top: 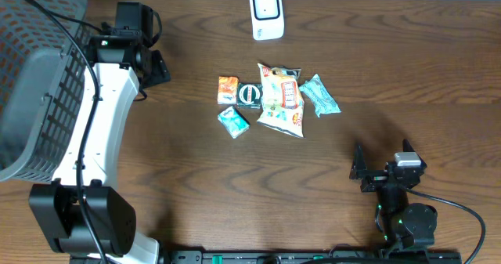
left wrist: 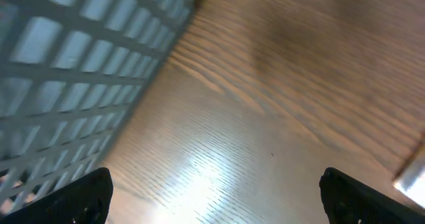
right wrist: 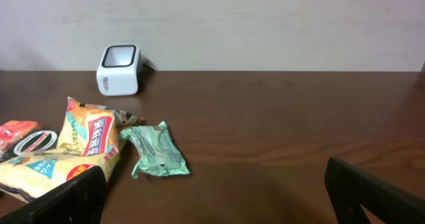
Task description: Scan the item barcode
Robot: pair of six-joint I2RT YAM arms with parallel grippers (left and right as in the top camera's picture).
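A white barcode scanner [top: 266, 13] stands at the table's far edge, and the right wrist view shows the scanner [right wrist: 119, 70] at upper left. Several snack items lie mid-table: a large yellow chip bag [top: 282, 99], a teal packet [top: 319, 94], an orange packet [top: 227, 89], a black square packet [top: 250, 94] and a small teal packet [top: 233, 121]. My left gripper [top: 159, 66] is open beside the basket, over bare wood, and holds nothing [left wrist: 216, 204]. Near the front right, my right gripper [top: 362, 174] is open and empty [right wrist: 216, 197], facing the teal packet [right wrist: 156, 151] and the chip bag [right wrist: 73, 151].
A grey mesh basket [top: 31, 76] fills the left edge of the table, and its wall [left wrist: 73, 71] shows close in the left wrist view. The left arm's white link [top: 102, 115] runs along the basket. A pale wall rises behind the scanner.
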